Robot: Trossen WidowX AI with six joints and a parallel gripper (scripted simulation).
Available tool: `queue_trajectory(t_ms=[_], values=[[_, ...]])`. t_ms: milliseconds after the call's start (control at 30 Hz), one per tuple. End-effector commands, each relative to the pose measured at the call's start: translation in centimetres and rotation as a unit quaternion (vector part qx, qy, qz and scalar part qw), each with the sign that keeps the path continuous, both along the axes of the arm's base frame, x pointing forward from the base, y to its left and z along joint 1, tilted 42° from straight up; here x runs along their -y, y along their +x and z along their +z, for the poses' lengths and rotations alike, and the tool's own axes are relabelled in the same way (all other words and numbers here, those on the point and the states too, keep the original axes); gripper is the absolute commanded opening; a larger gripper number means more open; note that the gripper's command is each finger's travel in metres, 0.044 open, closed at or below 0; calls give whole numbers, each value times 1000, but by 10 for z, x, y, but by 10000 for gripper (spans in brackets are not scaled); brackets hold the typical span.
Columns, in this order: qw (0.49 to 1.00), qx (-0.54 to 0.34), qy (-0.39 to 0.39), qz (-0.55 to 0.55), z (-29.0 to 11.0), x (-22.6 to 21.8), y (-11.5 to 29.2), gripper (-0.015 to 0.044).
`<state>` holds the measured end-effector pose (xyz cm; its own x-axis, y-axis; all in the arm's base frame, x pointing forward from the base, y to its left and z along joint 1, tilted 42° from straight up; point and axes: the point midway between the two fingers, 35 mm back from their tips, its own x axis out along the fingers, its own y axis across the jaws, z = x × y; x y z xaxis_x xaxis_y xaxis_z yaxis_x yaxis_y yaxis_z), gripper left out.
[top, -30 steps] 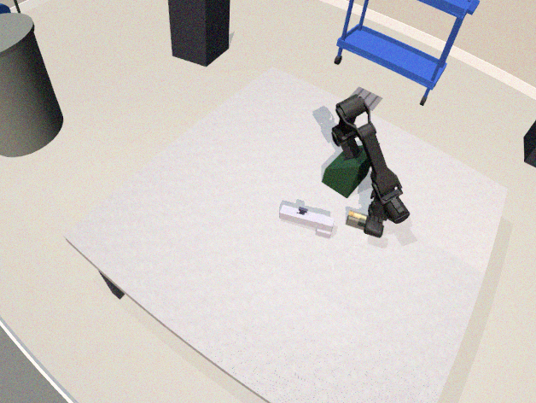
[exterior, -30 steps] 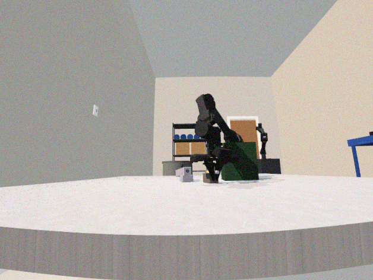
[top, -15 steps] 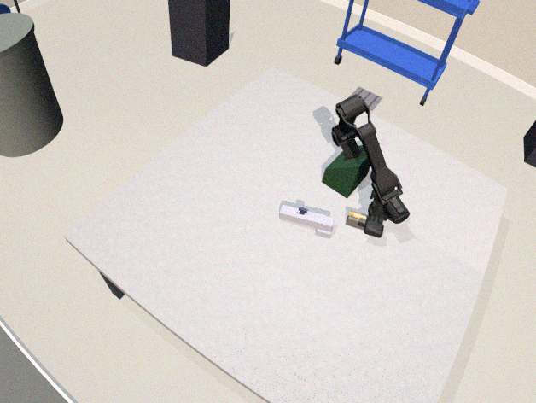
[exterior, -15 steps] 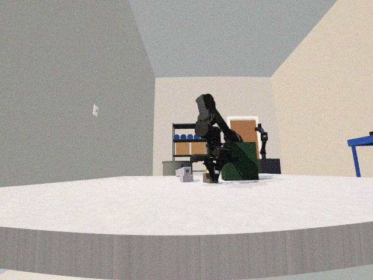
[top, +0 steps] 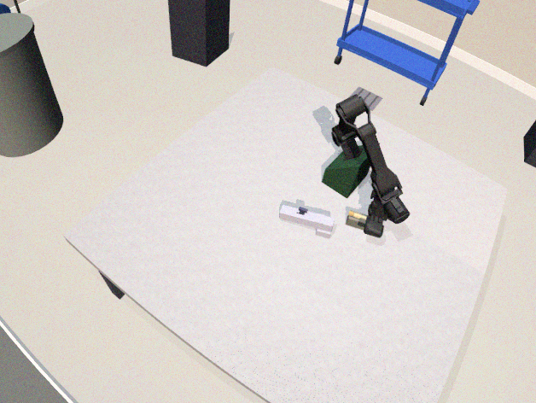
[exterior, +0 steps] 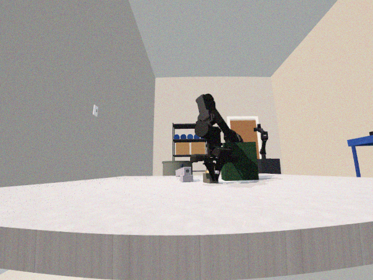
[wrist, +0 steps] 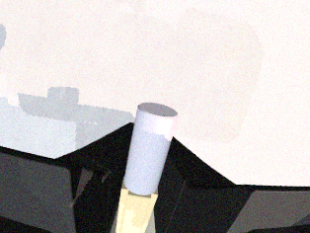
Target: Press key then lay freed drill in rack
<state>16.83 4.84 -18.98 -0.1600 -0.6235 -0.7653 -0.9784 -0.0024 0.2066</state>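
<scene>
My gripper (top: 367,221) (exterior: 212,175) (wrist: 145,132) is shut on the drill (top: 355,214) (wrist: 149,152), a yellow shank with a pale grey tip that sticks out past the black fingers in the wrist view. The drill is low over the small olive rack (top: 352,223) (exterior: 206,178), right of the white housing block (top: 303,218) (exterior: 184,174). I cannot tell whether it rests on the rack. The dark blue key (top: 301,211) stands on top of the housing. The drill is clear of the housing.
A green wedge block (top: 346,173) (exterior: 241,162) stands just behind the rack, under the arm. The table (top: 216,242) (exterior: 180,207) drops off at the front edge. A blue cart (top: 389,51), a black pillar (top: 198,30) and a grey drum (top: 23,90) stand on the floor.
</scene>
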Motion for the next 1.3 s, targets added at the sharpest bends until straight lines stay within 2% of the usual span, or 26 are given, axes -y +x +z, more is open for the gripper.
queue_trajectory(t_ms=[0,900,1267], values=[[1000,-3,-7,-1,-2,8,-2,0],[1000,-3,-7,-1,-2,8,-2,0],[1000,0,0,0,0,0,0,289]])
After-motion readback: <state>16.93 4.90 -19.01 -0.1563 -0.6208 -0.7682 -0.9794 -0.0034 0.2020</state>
